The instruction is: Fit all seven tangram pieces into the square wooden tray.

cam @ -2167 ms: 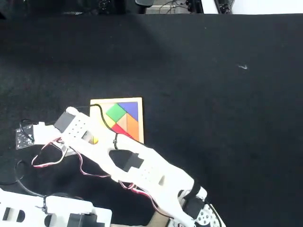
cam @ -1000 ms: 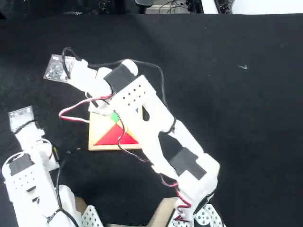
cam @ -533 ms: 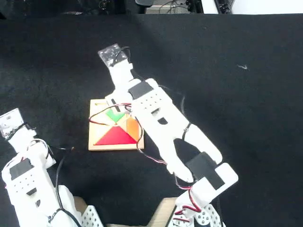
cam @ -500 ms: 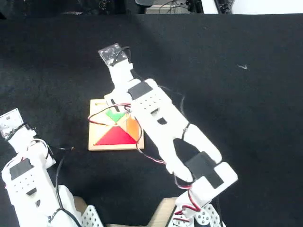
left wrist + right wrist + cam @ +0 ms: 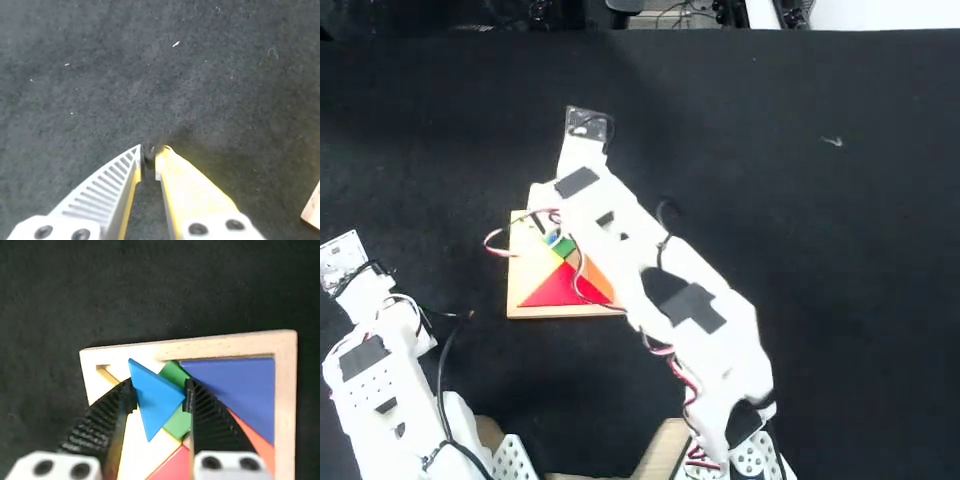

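Nearest to us, we are holding the left gripper (image 5: 151,150) low over the black table (image 5: 150,60), toward its near left corner, its fingers drawn almost together on nothing; we judge it is parked there to leave the tray free for the other arm. Past it, the square wooden tray (image 5: 560,314) is lying left of the table's middle, with the red triangle (image 5: 555,290) along its near edge and the dark blue triangle (image 5: 235,385) in its far right corner already seated. Over the tray's far left corner, we are pinching the light blue triangle (image 5: 155,402) by its long edge and the point opposite in the right gripper (image 5: 157,390), above the green piece (image 5: 175,427), probably lining it up with the bare gap (image 5: 107,372) in that corner
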### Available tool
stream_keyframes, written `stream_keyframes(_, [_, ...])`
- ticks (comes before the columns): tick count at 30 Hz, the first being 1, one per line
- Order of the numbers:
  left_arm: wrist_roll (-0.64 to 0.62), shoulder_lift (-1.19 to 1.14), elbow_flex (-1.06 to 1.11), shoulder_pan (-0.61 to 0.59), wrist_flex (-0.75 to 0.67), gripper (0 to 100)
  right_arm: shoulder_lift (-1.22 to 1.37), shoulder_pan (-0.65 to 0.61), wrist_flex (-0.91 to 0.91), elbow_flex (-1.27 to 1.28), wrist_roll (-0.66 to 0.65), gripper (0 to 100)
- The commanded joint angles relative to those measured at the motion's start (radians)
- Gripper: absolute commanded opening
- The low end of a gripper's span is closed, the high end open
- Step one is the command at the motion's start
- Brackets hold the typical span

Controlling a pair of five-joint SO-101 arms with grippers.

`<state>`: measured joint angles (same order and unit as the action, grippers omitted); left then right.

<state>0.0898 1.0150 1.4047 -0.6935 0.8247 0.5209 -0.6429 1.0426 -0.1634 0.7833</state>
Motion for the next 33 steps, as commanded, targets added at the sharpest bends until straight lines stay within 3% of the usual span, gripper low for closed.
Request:
stream_keyframes(1, [-0.008,0.014,0.001,-0.002,-0.017,7,0.001,-0.021,0.107,-0.156,0.058,11.0])
stream_keyframes(10, [-0.008,0.014,0.001,-0.002,-0.017,7,0.048,-0.046,0.166,-0.209,0.086,12.1])
stream_keyframes(16, [-0.008,0.014,0.001,-0.002,-0.017,7,0.054,-0.094,0.23,-0.266,0.08,29.3])
stream_keyframes(18, [-0.008,0.014,0.001,-0.002,-0.017,7,0.051,-0.095,0.235,-0.275,0.068,30.2])
stream_keyframes(23, [-0.008,0.014,0.001,-0.002,-0.017,7,0.047,-0.092,0.261,-0.331,-0.095,24.2])
stream_keyframes(28, [-0.008,0.014,0.002,-0.002,-0.015,7,0.019,-0.046,0.529,-0.443,-0.278,0.5])
stream_keyframes(30, [-0.008,0.014,0.002,-0.002,-0.014,7,0.033,-0.023,0.6,-0.43,-0.377,4.6])
stream_keyframes(33, [-0.008,0.014,0.002,-0.002,-0.014,7,0.093,0.034,0.594,-0.355,-0.508,1.0])
